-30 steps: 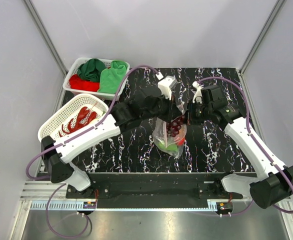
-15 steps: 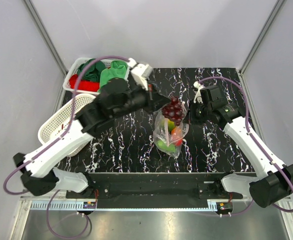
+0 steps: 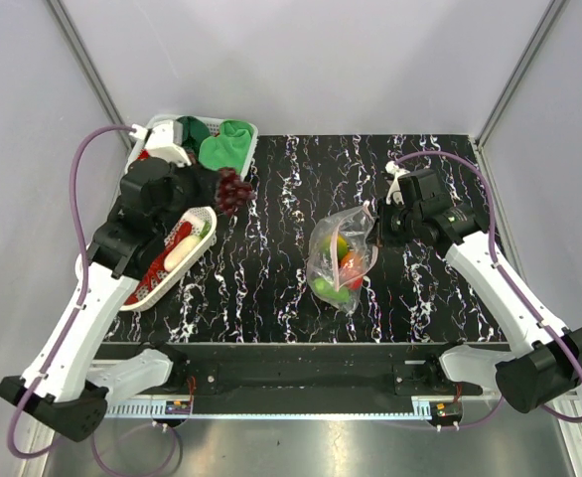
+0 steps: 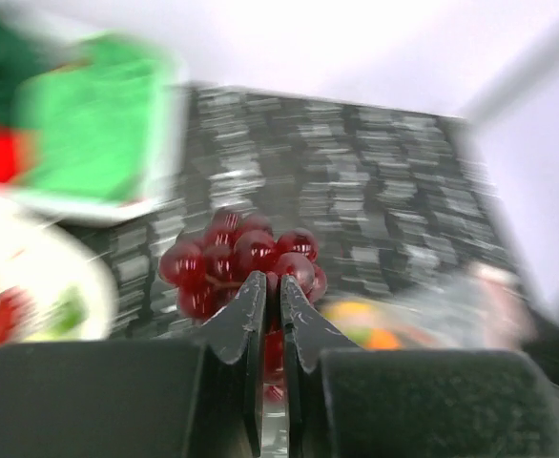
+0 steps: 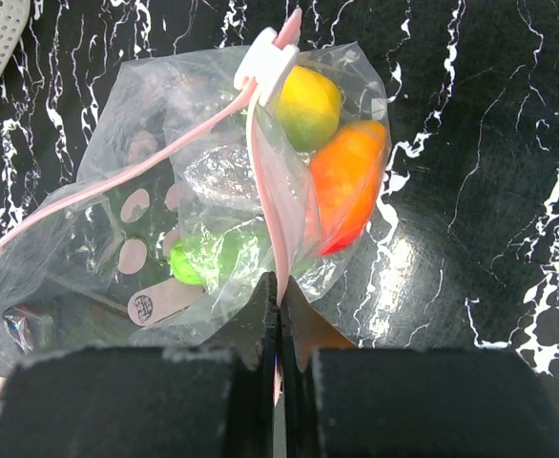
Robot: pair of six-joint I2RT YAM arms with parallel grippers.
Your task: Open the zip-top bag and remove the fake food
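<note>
Just beside the white basket's (image 3: 177, 273) far corner, your left jaws pinch the grapes (image 3: 233, 189); release early and they roll across the tabletop (image 3: 271, 278). Your right jaws clamp the bag's (image 3: 339, 260) pink strip (image 5: 270, 205) mid-tabletop; a slip could drop the bag and its fruit (image 5: 348, 181)

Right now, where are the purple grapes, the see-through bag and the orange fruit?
Dark purple plastic grapes (image 3: 233, 189): top view, middle of the bunch.
Clear plastic zip-top bag with pink strip (image 5: 179, 105): right wrist view, bare upper wall.
Orange-red plastic fruit (image 5: 348, 181): right wrist view, its middle.
</note>
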